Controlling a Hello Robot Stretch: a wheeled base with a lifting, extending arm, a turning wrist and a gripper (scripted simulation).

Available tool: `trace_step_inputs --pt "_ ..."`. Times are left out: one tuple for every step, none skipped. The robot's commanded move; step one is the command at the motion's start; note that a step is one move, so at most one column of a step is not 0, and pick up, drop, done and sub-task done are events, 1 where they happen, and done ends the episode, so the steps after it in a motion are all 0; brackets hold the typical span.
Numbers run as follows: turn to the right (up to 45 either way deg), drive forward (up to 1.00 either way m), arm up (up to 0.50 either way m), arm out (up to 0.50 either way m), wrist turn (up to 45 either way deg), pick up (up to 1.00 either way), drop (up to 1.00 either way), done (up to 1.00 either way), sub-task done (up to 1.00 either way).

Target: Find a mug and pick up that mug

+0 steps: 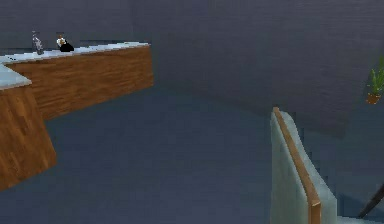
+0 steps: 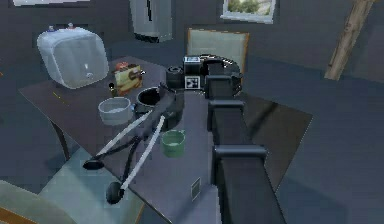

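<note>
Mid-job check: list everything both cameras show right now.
mug: one, green, on the table beside the arm.
bowl: one, grey, table middle.
appliance: one, white, table's far left.
box: one, brown, right of the appliance.
table: one, dark, arm side view.
far chair: one, pale, behind the table.
picture: one, on the wall, top.
cabinet: one, grey, at the wall.
counter: one, wood with pale top, forward view's left.
counter items: two, grey and dark, too small to name.
near chair: one, pale, forward view's lower right.
plant: one, green, forward view's right edge.
arm: one, dark, over the table.
gripper: one, dark, left of the arm's end; cannot tell whether it holds anything.
</note>
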Motion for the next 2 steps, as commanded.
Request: trace_step_inputs --pt "0.0 0.00 0.00 0.00 45.0 0.00 0.00 0.00 0.00" --pt "0.0 0.00 0.00 0.00 45.0 0.00 0.00 0.00 0.00"
